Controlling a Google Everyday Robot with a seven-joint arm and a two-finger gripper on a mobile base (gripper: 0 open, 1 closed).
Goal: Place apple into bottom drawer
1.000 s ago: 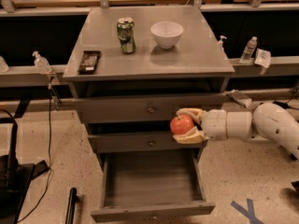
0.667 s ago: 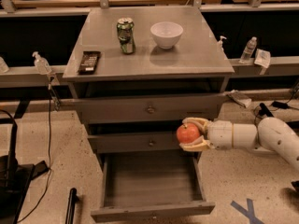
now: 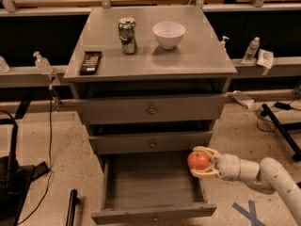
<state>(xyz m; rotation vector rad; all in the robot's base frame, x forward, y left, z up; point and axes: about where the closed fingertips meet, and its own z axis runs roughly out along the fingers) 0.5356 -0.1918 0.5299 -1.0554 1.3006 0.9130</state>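
The apple is red-orange and sits between the fingers of my gripper, which is shut on it. My white arm reaches in from the lower right. The apple hangs at the right edge of the bottom drawer, a wide grey tray pulled out and open below the cabinet. The apple is above the drawer's right side wall, near its back.
The grey cabinet top carries a green can, a white bowl and a black remote. Two upper drawers with round knobs are closed. Bottles stand on side ledges. A black stand and cables lie on the floor.
My gripper has carried the apple down from the level of the middle drawer front to the right edge of the open bottom drawer.
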